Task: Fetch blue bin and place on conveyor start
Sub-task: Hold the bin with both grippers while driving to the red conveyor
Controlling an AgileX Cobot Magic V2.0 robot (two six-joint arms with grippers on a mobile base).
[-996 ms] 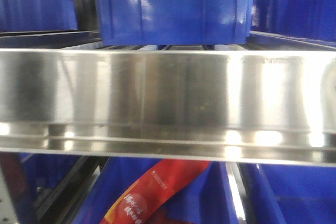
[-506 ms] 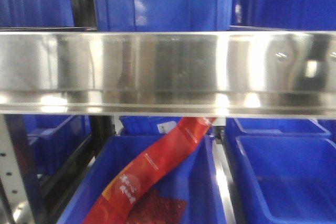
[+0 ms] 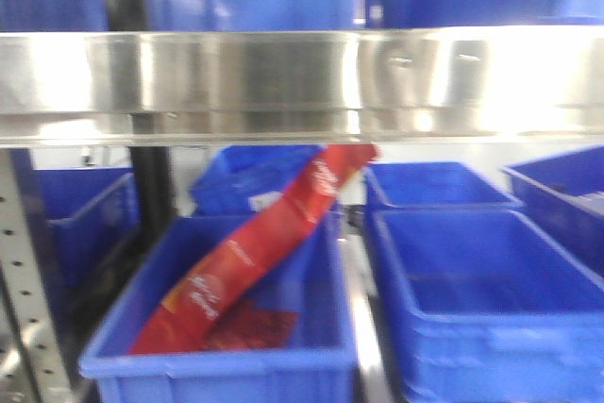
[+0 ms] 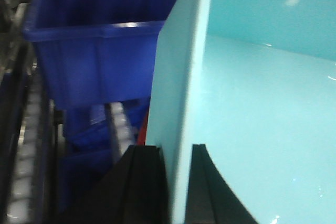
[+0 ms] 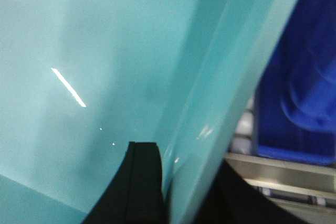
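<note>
Turquoise blue bin [image 4: 252, 129] — jaws astride both edges

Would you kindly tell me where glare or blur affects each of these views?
Front view: glare whitens the right end of the steel rail; the dark blue bins look soft. Left wrist view: the turquoise bin and the left fingers are blurred at close range. Right wrist view: a bright streak on the bin, right fingers unsharp.

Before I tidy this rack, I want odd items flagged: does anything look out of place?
Yes. A long red packet leans diagonally in the front left dark blue bin, its top poking past the back rim toward the steel rail. It is not lying flat.
</note>
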